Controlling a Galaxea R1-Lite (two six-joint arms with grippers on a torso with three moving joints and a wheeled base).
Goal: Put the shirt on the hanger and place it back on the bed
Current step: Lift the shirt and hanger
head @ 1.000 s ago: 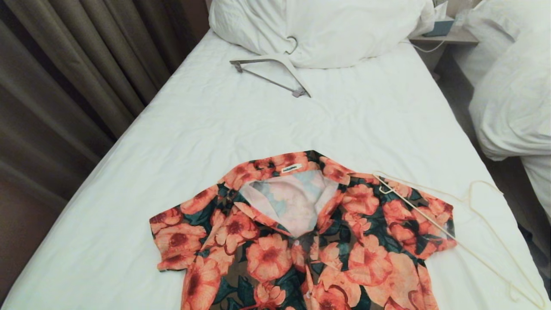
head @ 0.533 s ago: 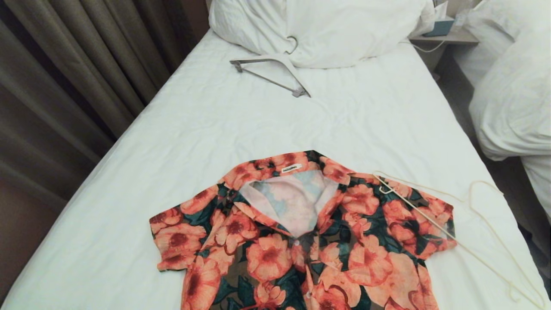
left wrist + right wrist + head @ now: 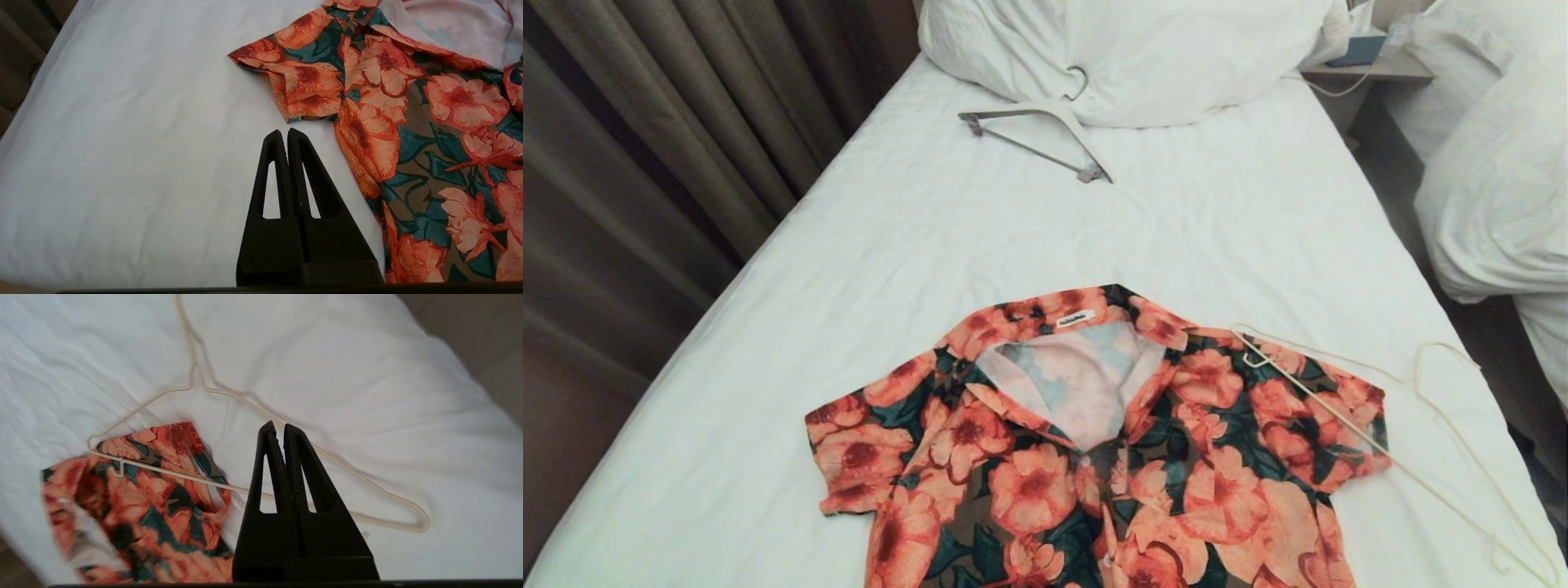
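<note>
Nothing on the bed (image 3: 1013,229) has shifted. Hanger (image 3: 286,416) lies right of the shirt (image 3: 1094,457), one corner over its sleeve, beneath the right gripper (image 3: 277,426) (fingers pressed together); left gripper (image 3: 282,132), likewise closed, hovers leftward.

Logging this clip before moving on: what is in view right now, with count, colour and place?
shirt: one, orange-pink flowers on dark green, spread flat at the near end of the bed, collar open
thin hanger: one, cream-white, one end lying over the shirt's right sleeve, the rest on the sheet
thick hanger: one, white with a grey bar, by the pillow
pillow: one, white, at the head of the bed
bed: one, white sheet
curtain: brown, left of the bed
second bed: white bedding, on the right
left end effector: black, shut, over bare sheet near a sleeve
right end effector: black, shut, above the thin hanger
</note>
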